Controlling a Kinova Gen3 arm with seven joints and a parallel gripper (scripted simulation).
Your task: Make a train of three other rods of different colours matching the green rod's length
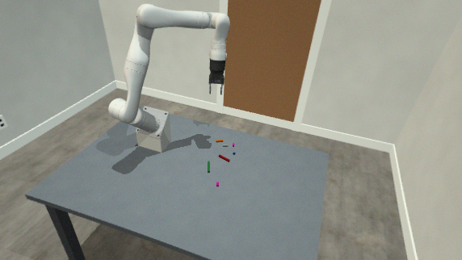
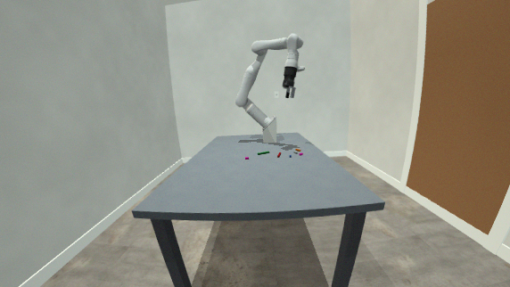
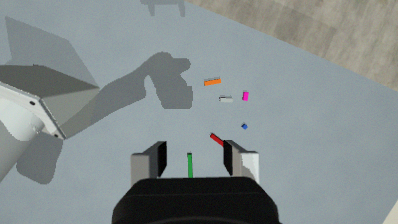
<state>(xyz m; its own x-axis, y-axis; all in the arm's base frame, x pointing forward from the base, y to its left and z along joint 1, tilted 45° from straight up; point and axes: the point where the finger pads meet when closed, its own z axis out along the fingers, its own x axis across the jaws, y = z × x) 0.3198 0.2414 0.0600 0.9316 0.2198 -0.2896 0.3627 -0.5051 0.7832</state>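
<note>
Gripper [image 1: 215, 90] wide open, empty, high over table [image 1: 283, 210]. Rods lie scattered: orange [image 1: 219, 140], grey [image 1: 225, 145], blue [image 1: 234, 153] nr red. Prob light, stiff, tiny; pinch mid-length across w/ jaws

In the wrist view the gripper body [image 3: 195, 200] cuts off the near end of the green rod [image 3: 190, 164], one finger [image 3: 231, 156] hides the near end of the red rod [image 3: 216, 139], and the second magenta rod lies out of frame.
</note>
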